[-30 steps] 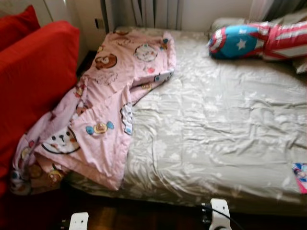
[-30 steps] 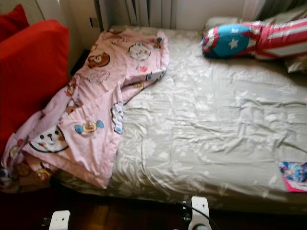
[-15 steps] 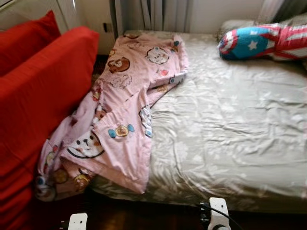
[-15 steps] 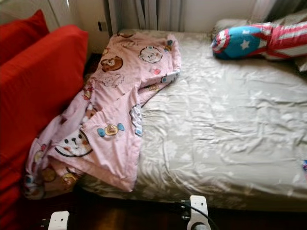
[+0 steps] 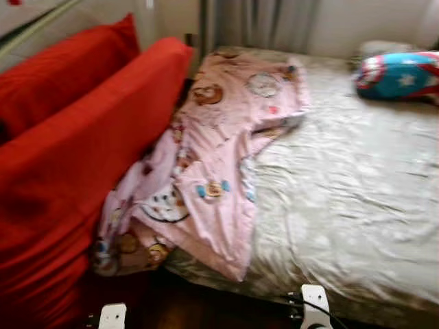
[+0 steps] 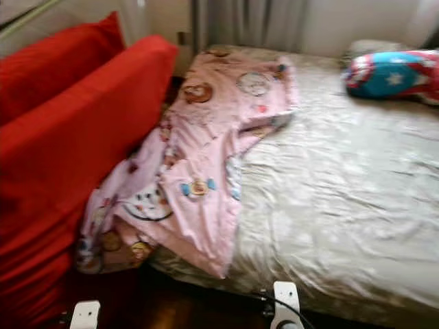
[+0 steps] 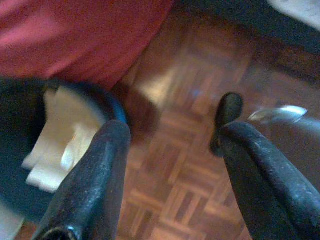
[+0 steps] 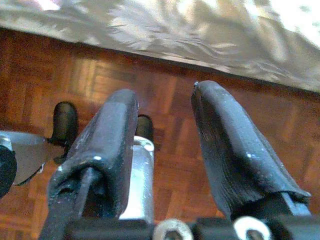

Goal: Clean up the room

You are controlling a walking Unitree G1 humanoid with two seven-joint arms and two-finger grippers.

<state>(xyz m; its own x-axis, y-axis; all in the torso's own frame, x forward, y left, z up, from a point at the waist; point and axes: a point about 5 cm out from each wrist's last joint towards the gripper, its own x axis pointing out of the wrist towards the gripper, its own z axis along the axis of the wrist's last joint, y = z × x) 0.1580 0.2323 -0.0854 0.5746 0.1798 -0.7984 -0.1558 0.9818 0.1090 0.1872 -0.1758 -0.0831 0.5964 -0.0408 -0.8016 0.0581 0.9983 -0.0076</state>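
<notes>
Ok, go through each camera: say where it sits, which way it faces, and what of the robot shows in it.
Left eye view: head, facing forward and down at the bed, pink blanket and red folded mattress.
Right eye view: same head, same scene.
Left wrist view: along the open left gripper, down at the parquet floor.
Right wrist view: along the open right gripper, at the floor by the bed's edge.
Both wrist views share the parquet.

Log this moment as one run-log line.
scene: pink blanket crumpled on bed | red folded mattress beside | both end effectors open, moving
</notes>
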